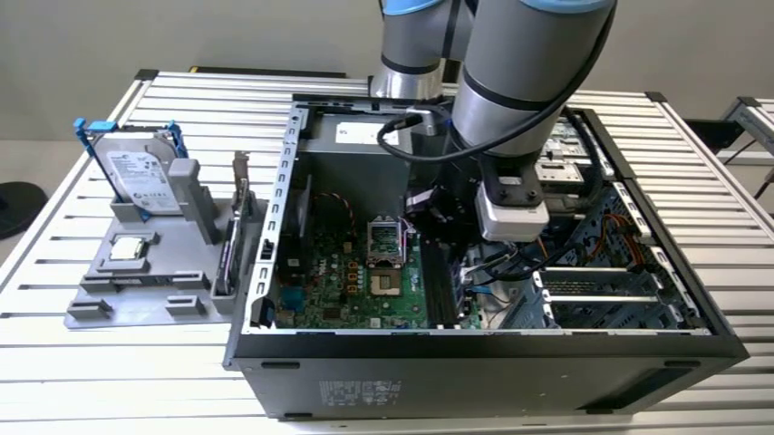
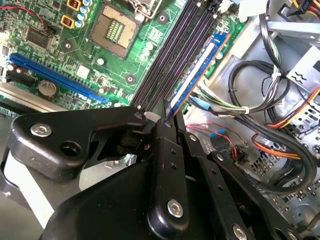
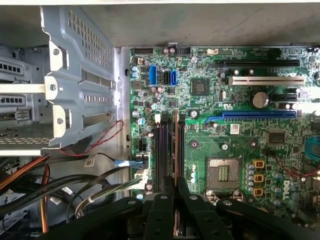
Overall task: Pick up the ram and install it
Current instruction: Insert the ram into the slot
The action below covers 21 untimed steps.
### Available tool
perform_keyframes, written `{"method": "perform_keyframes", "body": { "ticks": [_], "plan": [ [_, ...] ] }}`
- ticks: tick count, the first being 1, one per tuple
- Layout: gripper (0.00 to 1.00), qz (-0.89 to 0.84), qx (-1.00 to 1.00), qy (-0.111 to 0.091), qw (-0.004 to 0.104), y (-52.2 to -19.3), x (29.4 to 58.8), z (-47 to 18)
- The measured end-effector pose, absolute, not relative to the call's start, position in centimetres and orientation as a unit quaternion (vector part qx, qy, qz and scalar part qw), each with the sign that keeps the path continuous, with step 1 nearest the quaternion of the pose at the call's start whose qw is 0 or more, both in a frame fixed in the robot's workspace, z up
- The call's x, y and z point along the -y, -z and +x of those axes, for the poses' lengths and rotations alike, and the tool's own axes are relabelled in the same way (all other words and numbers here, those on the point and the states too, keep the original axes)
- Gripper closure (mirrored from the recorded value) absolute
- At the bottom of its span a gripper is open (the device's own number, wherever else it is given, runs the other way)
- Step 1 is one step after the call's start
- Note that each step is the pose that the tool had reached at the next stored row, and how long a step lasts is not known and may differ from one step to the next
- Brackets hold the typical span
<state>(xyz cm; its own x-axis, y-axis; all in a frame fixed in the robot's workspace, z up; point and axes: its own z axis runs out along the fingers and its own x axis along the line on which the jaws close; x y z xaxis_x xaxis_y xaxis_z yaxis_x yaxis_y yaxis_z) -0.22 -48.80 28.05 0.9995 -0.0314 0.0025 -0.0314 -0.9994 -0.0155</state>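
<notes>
The hand (image 2: 167, 117) grips the ram (image 2: 197, 75), seating it in the motherboard slots (image 3: 162, 150). Installing, I judge. Next calls for straight, even pressure down into the board.

Exterior view: even, diffuse overhead light; the slatted table (image 1: 72, 227) reads bright, while the computer case (image 1: 484, 362) interior falls into shadow beneath the arm (image 1: 520, 82). Second wrist view: daylight-bright motherboard (image 2: 120, 60), colours slightly washed, soft sheen on the black gripper (image 2: 167, 117) linkage, which sits soft-focused. First wrist view: dimmer, flat, mild grain, dark lower edge
</notes>
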Motion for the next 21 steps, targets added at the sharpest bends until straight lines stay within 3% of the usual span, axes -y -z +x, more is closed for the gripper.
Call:
{"method": "perform_keyframes", "body": {
  "ticks": [21],
  "plan": [
    [1.00,-1.000,-0.015,0.001,0.014,-26.3,48.6,-0.2]
  ]
}}
